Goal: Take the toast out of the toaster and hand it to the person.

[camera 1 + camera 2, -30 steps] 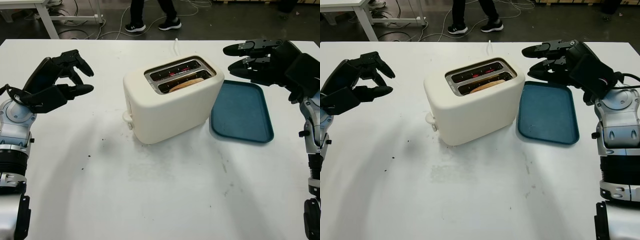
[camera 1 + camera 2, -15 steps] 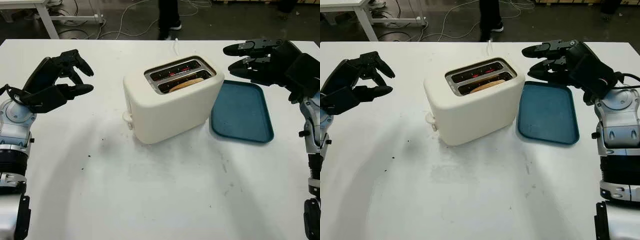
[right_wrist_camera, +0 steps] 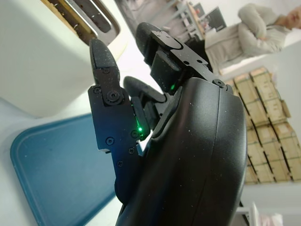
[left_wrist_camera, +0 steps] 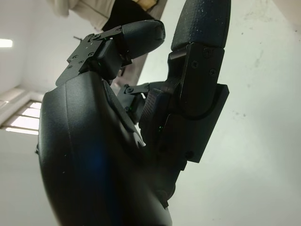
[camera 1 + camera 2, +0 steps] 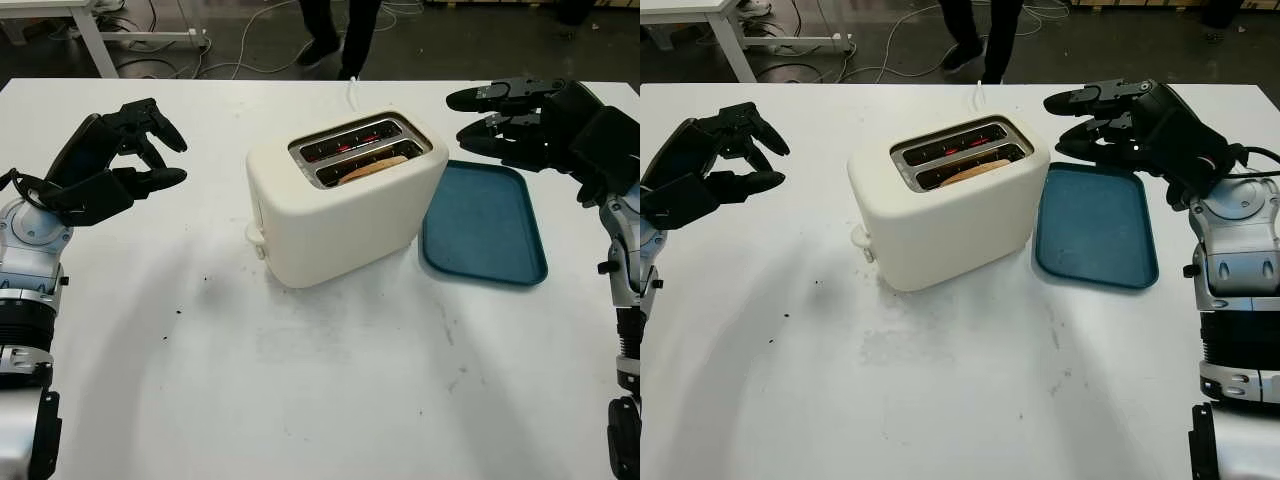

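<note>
Pre-grasp step. Toast [image 5: 372, 167] sitting in near slot of cream toaster [image 5: 340, 205] mid-tabletop [image 5: 330, 380]. Right hand [image 5: 520, 125] raised above blue tray [image 5: 485, 225], holding nothing; left hand [image 5: 115, 160] off left, holding nothing. Next: reach right hand over, pinch toast edge.

Blue tray [image 5: 485, 225] on white table [image 5: 330, 380]

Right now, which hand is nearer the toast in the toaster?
Right. The right hand hovers open beside the toaster, above the blue tray; the left hand, nearly closed, hangs farther from the toast.
</note>
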`<state>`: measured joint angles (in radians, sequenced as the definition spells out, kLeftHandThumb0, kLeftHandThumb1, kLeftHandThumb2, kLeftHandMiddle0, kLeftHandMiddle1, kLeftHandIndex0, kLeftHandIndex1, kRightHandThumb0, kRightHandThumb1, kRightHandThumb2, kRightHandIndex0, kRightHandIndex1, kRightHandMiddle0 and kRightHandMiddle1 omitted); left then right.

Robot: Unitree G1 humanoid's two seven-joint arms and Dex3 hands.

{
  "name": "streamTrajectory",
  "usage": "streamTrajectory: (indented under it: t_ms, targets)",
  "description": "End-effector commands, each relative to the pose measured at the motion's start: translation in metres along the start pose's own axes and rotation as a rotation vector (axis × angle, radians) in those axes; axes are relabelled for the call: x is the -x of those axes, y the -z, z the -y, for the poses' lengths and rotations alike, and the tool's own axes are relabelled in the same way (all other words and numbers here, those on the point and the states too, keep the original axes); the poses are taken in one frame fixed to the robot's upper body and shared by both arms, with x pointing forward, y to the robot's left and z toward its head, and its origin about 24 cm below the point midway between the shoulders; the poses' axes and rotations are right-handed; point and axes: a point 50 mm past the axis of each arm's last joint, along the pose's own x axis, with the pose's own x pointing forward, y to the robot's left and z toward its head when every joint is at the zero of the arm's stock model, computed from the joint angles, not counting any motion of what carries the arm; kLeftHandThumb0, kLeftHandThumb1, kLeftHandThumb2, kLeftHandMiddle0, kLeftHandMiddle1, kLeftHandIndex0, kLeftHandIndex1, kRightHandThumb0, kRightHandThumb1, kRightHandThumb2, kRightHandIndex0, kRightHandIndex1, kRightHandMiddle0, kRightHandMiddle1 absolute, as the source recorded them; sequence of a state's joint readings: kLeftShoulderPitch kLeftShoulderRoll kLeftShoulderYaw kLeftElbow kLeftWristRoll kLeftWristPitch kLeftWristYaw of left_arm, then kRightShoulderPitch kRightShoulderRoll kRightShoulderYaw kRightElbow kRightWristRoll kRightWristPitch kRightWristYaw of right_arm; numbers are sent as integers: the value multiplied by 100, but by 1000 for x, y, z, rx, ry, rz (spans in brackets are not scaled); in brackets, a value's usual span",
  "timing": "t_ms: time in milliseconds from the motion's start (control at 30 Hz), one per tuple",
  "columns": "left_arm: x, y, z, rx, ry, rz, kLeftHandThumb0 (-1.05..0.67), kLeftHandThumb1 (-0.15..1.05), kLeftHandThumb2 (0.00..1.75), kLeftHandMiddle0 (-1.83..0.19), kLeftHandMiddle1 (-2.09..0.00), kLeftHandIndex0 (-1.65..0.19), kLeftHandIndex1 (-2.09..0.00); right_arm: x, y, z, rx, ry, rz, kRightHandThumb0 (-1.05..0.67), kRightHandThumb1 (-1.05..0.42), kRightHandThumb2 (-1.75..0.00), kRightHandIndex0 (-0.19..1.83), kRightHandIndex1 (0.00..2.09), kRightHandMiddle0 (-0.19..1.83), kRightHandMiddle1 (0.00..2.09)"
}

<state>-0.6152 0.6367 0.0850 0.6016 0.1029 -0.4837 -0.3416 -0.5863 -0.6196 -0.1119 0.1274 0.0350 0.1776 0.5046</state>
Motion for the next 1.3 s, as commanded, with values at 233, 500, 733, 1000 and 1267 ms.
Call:
streamTrajectory:
  t_ms: [233,500,733,1000,1267]
  targets:
    - [0,-1,-1,6,-9,5,-105,92,25,-61,-139,-42,-140,-1,-4,2,9,12,23,-41,-89,0,49,79,77,1]
    - [0,-1,-1,0,-8,-2,-105,92,25,-61,-139,-42,-140,-1,-5,1,-2,16,10,-41,-88,0,49,79,77,1]
    - [0,0,-1,7,-8,-2,-105,92,25,-62,-139,-42,-141,-1,-4,1,4,10,24,-40,-89,0,49,79,77,1]
    - [0,-1,-1,5,-10,-3,-105,92,25,-62,-139,-42,-142,-1,-4,1,4,11,19,-39,-88,0,48,79,77,1]
    - [0,-1,-1,3,-9,-1,-105,92,25,-61,-139,-41,-142,-1,-4,1,2,12,13,-40,-88,0,49,79,78,1]
